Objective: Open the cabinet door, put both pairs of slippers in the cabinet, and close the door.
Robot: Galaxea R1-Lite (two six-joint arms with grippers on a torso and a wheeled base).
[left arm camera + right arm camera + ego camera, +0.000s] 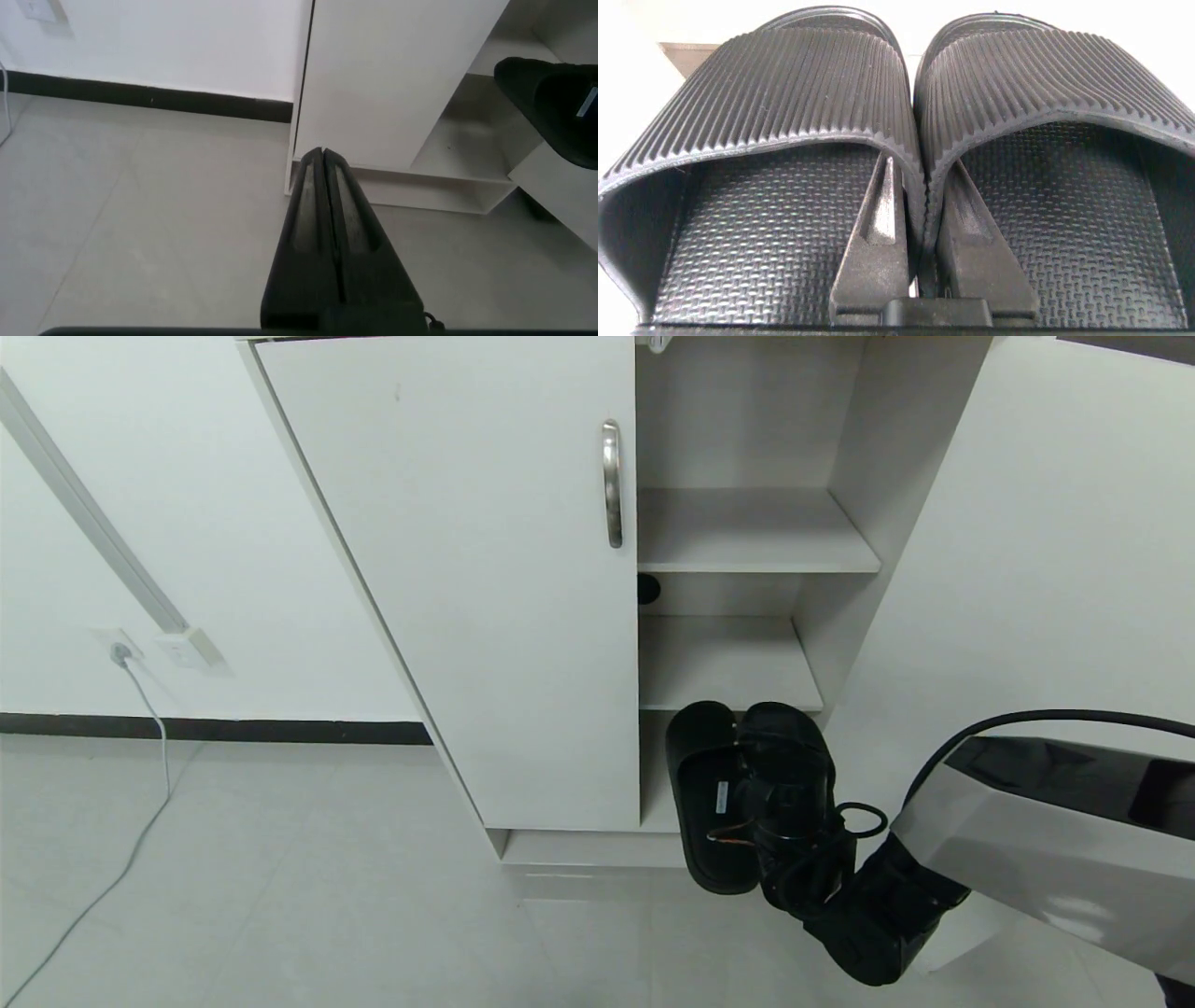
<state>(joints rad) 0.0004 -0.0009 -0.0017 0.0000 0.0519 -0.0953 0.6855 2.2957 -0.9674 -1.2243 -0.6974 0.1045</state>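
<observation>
Right gripper [923,238]: narrow opening, closed on a pair of black slippers [785,121]. The right wrist view shows one finger [878,233] inside each slipper. The two neighbouring inner walls of the ribbed straps are pinched together between the fingers. The slippers sit side by side, touching along that inner edge.

Position of the pair, head view: the slippers [719,793] are held off the floor [280,896], in front of the cabinet's lowest compartment [656,793]. They sit just under the front edge of the middle shelf [719,663], toes toward the cabinet. Cannot tell whether the toes have crossed the front edge of the opening.

Left gripper [323,163]: fingers pressed flat together, nothing between them. It hangs over bare floor, near the cabinet's closed side and well apart from the slippers.

Cabinet:
- The left door [467,569] is shut. Its metal handle [611,483] stands upright along the inner edge.
- The right door [1027,569] is swung wide open, just beside the right arm.
- The upper shelf [747,532] and the middle shelf are bare white boards.
- A small dark round thing [648,588] sits at the back between the two shelves, at the edge of the shut door. Too small to identify.

Surroundings: a wall socket [119,651] is on the left wall, with a grey cable [154,775] trailing down across the floor, well apart from the cabinet. Nothing stands between the slippers and the open compartment.
</observation>
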